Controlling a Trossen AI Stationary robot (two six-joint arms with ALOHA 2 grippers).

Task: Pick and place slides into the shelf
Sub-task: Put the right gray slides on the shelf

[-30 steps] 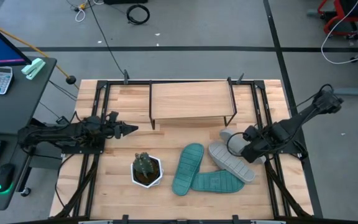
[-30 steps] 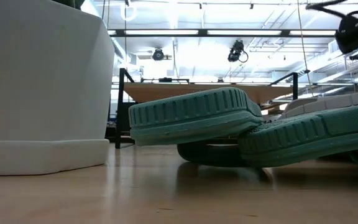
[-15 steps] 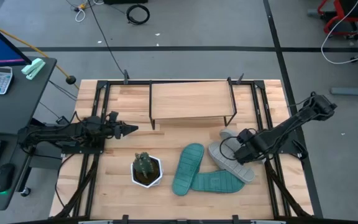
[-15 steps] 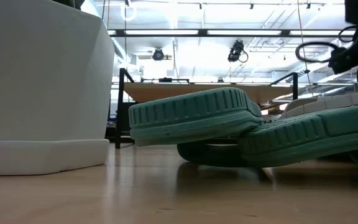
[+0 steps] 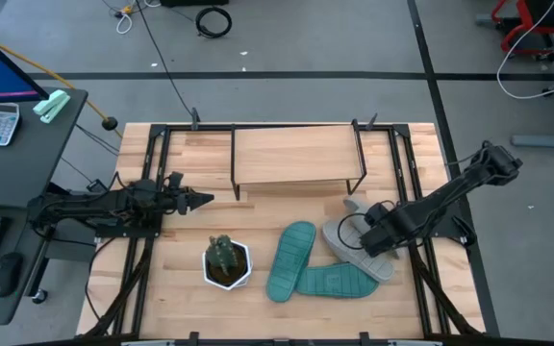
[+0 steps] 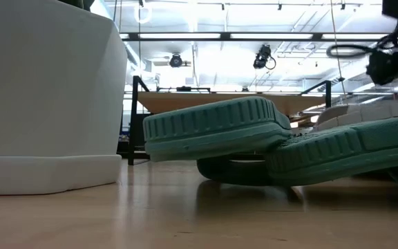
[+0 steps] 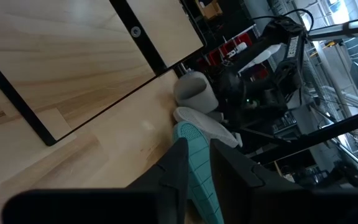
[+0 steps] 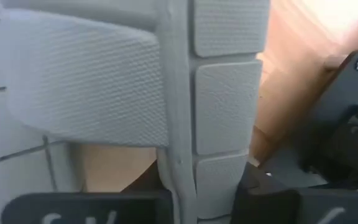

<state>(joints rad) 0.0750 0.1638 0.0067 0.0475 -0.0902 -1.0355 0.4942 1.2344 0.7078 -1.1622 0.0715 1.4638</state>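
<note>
The shelf [image 5: 296, 154] stands at the far middle of the table. Two teal slides [image 5: 289, 258] [image 5: 335, 282] lie crossed near the front, one's end resting on the other [image 6: 216, 128]. Two light grey slides lie right of them, one sole-up [image 5: 359, 252] and one behind it [image 5: 352, 209]. My right gripper [image 5: 371, 234] points down into the grey pair, shut on a grey slide. My left gripper [image 5: 203, 200] hovers at the left, level, pointing toward the table's right, slightly open and holding nothing. My right gripper pinches the long side rim [image 8: 188, 168] of a grey slide between its two fingers. The fingers come from above, pointing down. The slide stays low among the other slides; which part of it rests on the table is hidden.
A small plant in a white pot [image 5: 227, 261] stands left of the teal slides and fills the left of the low view [image 6: 47, 90]. Black frame rails [image 5: 142, 259] run along both table sides. Bare wood lies between the shelf and the slides.
My right gripper has come down and a little toward the table's left, onto the grey slides, its arm stretching lower. The slides and my left arm have stayed where they were.
</note>
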